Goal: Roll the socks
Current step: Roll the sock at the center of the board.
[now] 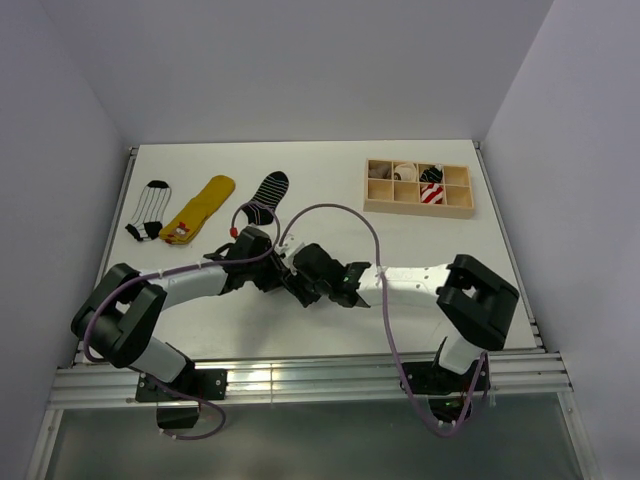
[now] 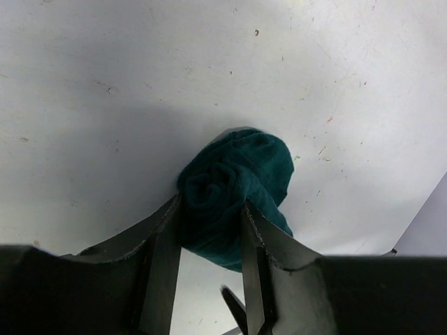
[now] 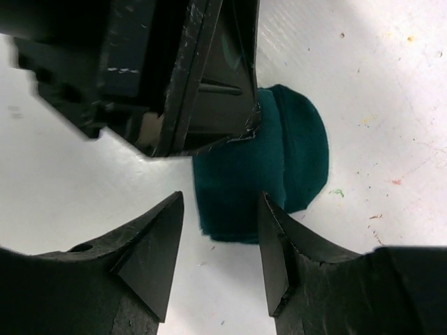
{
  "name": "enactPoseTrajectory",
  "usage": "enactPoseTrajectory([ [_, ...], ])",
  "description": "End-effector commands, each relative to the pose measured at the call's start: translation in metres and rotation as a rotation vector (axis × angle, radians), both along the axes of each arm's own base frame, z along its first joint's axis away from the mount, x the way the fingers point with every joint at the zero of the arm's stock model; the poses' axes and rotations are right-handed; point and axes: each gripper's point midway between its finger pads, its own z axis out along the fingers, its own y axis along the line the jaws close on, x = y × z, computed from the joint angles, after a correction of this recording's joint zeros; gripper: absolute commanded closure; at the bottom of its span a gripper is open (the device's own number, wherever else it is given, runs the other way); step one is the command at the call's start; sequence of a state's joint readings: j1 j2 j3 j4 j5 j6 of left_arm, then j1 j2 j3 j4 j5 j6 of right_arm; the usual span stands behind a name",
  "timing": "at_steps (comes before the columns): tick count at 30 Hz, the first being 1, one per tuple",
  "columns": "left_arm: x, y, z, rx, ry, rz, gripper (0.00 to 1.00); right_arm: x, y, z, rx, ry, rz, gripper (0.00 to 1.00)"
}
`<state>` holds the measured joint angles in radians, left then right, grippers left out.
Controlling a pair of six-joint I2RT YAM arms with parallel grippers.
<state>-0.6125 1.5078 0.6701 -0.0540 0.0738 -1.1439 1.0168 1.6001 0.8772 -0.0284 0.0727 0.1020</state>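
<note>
A dark green sock (image 2: 234, 181), rolled into a tight bundle, lies on the white table. My left gripper (image 2: 209, 202) is shut on it, one finger pressed into each side of the roll. In the right wrist view the same green sock (image 3: 279, 160) lies just beyond my right gripper (image 3: 220, 199), which stands open with only the roll's near end between its tips. The left gripper's fingers (image 3: 209, 70) cover the roll's far part. From above, both grippers (image 1: 283, 278) (image 1: 303, 290) meet at the table's middle and hide the roll.
Three flat socks lie at the back left: a white-and-black striped one (image 1: 150, 210), a yellow one (image 1: 200, 208) and a black one with thin white stripes (image 1: 265, 198). A wooden compartment box (image 1: 418, 209) at the back right holds rolled socks, one red-and-white (image 1: 432, 193).
</note>
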Motion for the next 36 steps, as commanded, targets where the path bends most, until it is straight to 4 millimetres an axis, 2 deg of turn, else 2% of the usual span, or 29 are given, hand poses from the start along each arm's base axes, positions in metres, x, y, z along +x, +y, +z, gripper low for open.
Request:
enactPoseTrajectory([
  [1, -0.002, -0.001, -0.004, 0.028, 0.014, -0.032, 0.6, 0.017, 0.004, -0.007, -0.074, -0.096, -0.029, 0.46],
  [2, -0.002, -0.001, -0.005, 0.03, 0.015, -0.033, 0.6, 0.016, 0.003, -0.019, -0.105, -0.087, -0.023, 0.46],
  [8, -0.003, -0.003, -0.004, 0.025, 0.015, -0.048, 0.6, 0.018, -0.001, -0.051, -0.203, -0.085, -0.033, 0.49],
  [11, -0.003, -0.004, -0.003, 0.017, 0.011, -0.052, 0.59, 0.016, -0.006, -0.064, -0.241, -0.065, -0.045, 0.72],
  [12, -0.003, -0.004, -0.003, 0.015, 0.009, -0.051, 0.58, 0.014, -0.006, -0.065, -0.241, -0.052, -0.041, 0.89],
  [14, -0.004, -0.003, 0.001, 0.008, -0.001, -0.046, 0.52, 0.011, -0.005, -0.064, -0.224, -0.03, -0.035, 1.0],
  [19, 0.002, 0.006, 0.016, 0.022, -0.048, 0.002, 0.33, -0.009, 0.001, -0.056, -0.082, 0.158, 0.031, 1.0],
  [21, 0.006, 0.009, 0.027, 0.002, -0.074, 0.029, 0.28, -0.007, -0.002, -0.049, -0.033, 0.214, 0.02, 1.0],
  [22, 0.005, 0.012, 0.027, 0.002, -0.079, 0.044, 0.27, -0.014, 0.002, -0.046, 0.006, 0.27, 0.045, 1.0],
  [23, 0.006, 0.013, 0.034, -0.015, -0.092, 0.064, 0.26, -0.01, -0.001, -0.043, 0.03, 0.295, 0.035, 1.0],
  [25, 0.004, 0.019, 0.032, -0.022, -0.087, 0.086, 0.25, -0.011, 0.0, -0.038, 0.073, 0.358, 0.039, 1.0],
  [26, 0.005, 0.019, 0.038, -0.043, -0.099, 0.103, 0.25, -0.016, 0.003, -0.036, 0.102, 0.408, 0.064, 1.0],
  [27, 0.004, 0.022, 0.038, -0.047, -0.1, 0.111, 0.25, -0.011, 0.0, -0.035, 0.121, 0.433, 0.048, 1.0],
  [29, 0.002, 0.025, 0.037, -0.056, -0.1, 0.123, 0.25, -0.02, 0.003, -0.035, 0.17, 0.542, 0.079, 1.0],
  [30, -0.001, 0.027, 0.034, -0.054, -0.096, 0.126, 0.25, -0.013, 0.002, -0.033, 0.196, 0.571, 0.067, 1.0],
  [32, -0.002, 0.028, 0.033, -0.061, -0.099, 0.129, 0.25, -0.023, 0.005, -0.033, 0.262, 0.698, 0.101, 1.0],
  [33, -0.002, 0.028, 0.032, -0.067, -0.107, 0.129, 0.25, -0.017, 0.003, -0.033, 0.303, 0.719, 0.09, 1.0],
  [36, -0.002, 0.022, 0.03, -0.102, -0.114, 0.115, 0.25, -0.018, 0.002, -0.032, 0.373, 0.811, 0.089, 1.0],
])
